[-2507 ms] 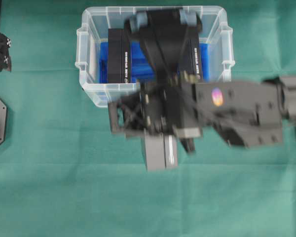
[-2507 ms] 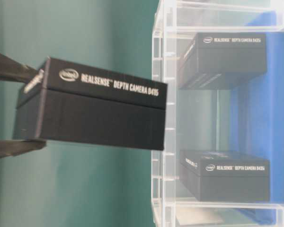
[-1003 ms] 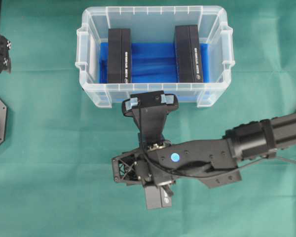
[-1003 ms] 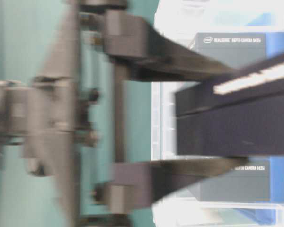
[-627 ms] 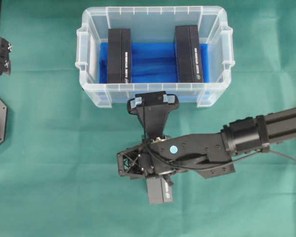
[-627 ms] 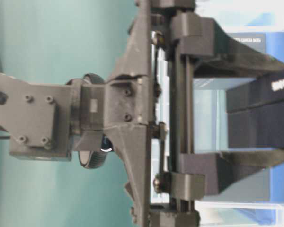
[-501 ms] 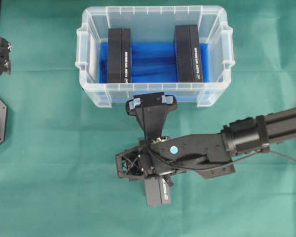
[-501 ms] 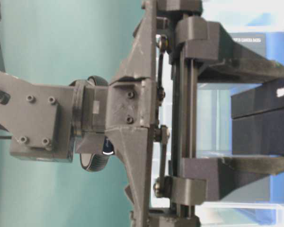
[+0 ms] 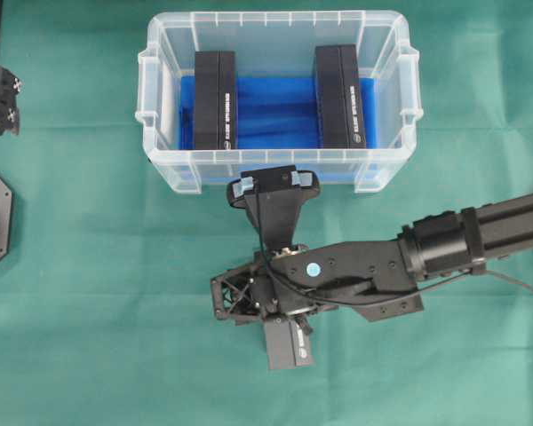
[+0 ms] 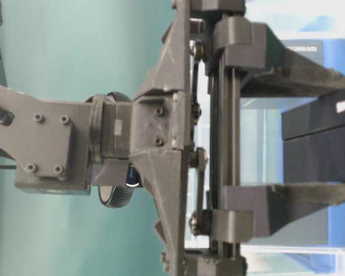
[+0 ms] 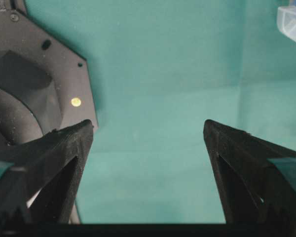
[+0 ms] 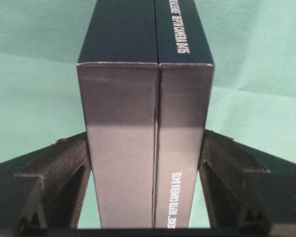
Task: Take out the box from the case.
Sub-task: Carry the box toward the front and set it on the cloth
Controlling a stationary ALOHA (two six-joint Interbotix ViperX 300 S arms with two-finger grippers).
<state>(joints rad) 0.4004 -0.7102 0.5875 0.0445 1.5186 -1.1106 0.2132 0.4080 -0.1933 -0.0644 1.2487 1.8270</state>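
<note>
Box (image 9: pixel 288 343), a black carton with white lettering along its edge, sits between the fingers of the right gripper (image 9: pixel 289 342) out on the green cloth (image 9: pixel 89 293), at about 6 o'clock from the case (image 9: pixel 275 174) and well apart from it. In the right wrist view the box (image 12: pixel 147 138) fills the gap between the two dark fingers (image 12: pixel 54 173), which press on its long sides, so the right gripper (image 12: pixel 147 197) is clamped on it (the cloth shows behind and to either side, though whether the box touches it I cannot tell). The table-level view shows the same gripper (image 10: pixel 333 158) from the side, its fingers reaching toward 3 o'clock with the box (image 10: pixel 319 144) between them and the clear wall of the case (image 10: pixel 287 253) behind. Inside the case two more black boxes stand on edge on the blue lining (image 9: pixel 275 111): the left box (image 9: pixel 215 99) toward 9 o'clock and the right box (image 9: pixel 340 96) toward 3 o'clock, well apart from each other. The left gripper (image 9: pixel 0 99) is at the far 9 o'clock edge of the overhead view; its own camera shows the left gripper (image 11: pixel 148 148) with fingers (image 11: pixel 64 148) spread wide over bare cloth, holding nothing, beside a dark base plate (image 11: pixel 34 79) at 10 o'clock.
</note>
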